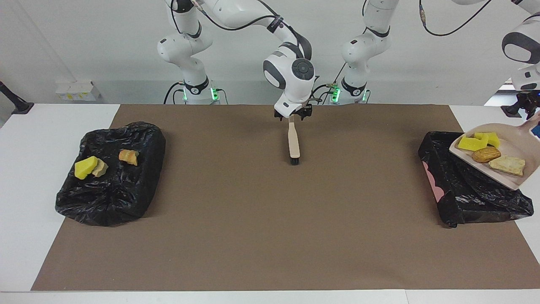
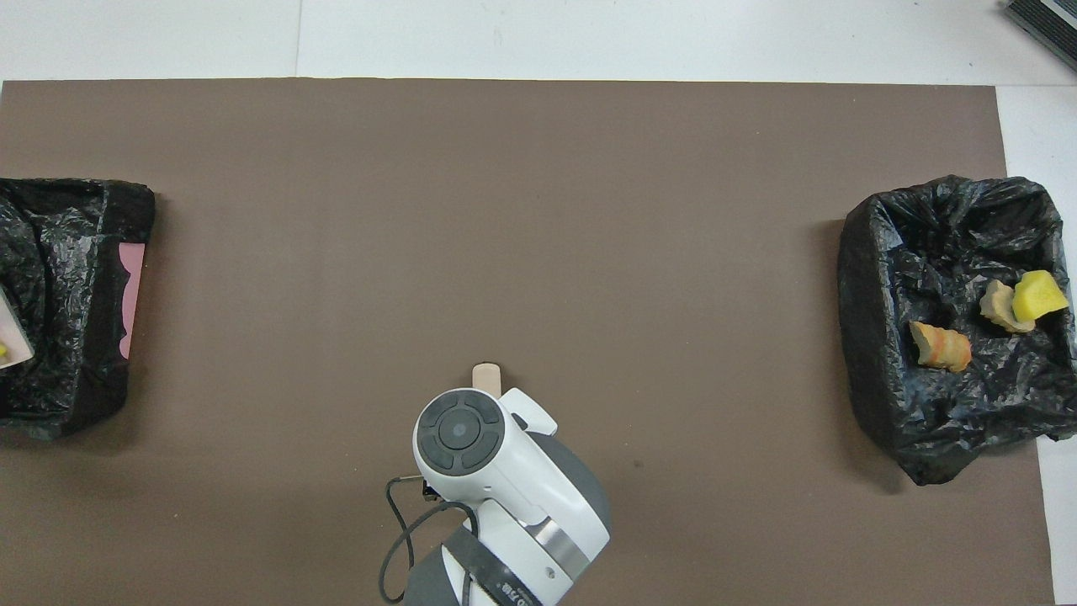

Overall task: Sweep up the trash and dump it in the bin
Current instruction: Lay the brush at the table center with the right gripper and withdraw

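Dustpan (image 1: 512, 145) of trash hangs over the lined bin (image 1: 468, 190) at the left arm's end

The facing view shows the left gripper (image 1: 526, 105) clamped on its handle, four chunks (image 1: 485, 148) aboard; overhead shows only a corner; the right gripper (image 1: 291, 115), fingers apart, stands around the handle of the brush (image 1: 293, 143), upright mid-mat; three chunks (image 2: 993, 316) lie in the other bin (image 2: 951, 328); no legible writing.

Mat (image 1: 270, 219): brown, flat, covers most of desk. One small dark speck (image 2: 637, 464) on mat, toward robots' edge.
Desk (image 1: 29, 177): white, bare margins exposed at both ends and along edge farthest from robots. Seam (image 2: 299, 38) visible in that margin.
Box (image 1: 77, 90): white, yellow marks, by wall at right arm's end.
Black bracket (image 1: 14, 102): at desk corner near box.
Dark ribbed item (image 2: 1043, 21): at right arm's end, farthest corner, partly out of frame.
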Available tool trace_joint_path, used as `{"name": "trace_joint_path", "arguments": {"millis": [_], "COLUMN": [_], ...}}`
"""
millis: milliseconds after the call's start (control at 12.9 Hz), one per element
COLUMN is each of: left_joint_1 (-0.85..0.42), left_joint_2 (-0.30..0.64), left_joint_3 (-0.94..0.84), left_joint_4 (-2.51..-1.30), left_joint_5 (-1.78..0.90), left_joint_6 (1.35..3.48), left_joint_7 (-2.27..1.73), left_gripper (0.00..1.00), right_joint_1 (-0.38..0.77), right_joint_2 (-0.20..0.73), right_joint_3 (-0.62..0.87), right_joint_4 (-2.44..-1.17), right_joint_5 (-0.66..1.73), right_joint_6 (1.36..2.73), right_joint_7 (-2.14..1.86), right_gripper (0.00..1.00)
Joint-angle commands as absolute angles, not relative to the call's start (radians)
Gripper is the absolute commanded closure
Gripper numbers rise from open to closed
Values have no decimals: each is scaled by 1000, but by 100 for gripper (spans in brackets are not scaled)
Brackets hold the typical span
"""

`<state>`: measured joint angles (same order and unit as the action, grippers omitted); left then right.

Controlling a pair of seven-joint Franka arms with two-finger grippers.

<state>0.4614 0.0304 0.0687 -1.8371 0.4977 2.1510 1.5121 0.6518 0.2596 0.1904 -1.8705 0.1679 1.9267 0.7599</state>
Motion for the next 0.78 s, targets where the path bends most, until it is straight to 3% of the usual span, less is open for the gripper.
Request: {"name": "trace_joint_path", "arguments": {"millis": [0, 233, 699], "left_joint_1": [468, 434, 332], "left_joint_2": [8, 6, 8], "left_joint_3": [61, 60, 52], "left_joint_4": [-1853, -1847, -1777], "left_joint_5": [639, 806, 1006], "left_joint_6": [2141, 2088, 1924], "left_joint_7": [1513, 1407, 1358], "left_gripper": [100, 100, 100], "right_joint_1": [568, 464, 254], "right_joint_2": [229, 178, 169], "right_joint_3": [196, 195, 192], "right_joint_4": [-1803, -1763, -1592], "right_joint_5": [137, 53, -55], "right_joint_6": [1844, 1784, 1599], "right_joint_7": [729, 599, 223], "right_gripper": [0, 0, 0]}}
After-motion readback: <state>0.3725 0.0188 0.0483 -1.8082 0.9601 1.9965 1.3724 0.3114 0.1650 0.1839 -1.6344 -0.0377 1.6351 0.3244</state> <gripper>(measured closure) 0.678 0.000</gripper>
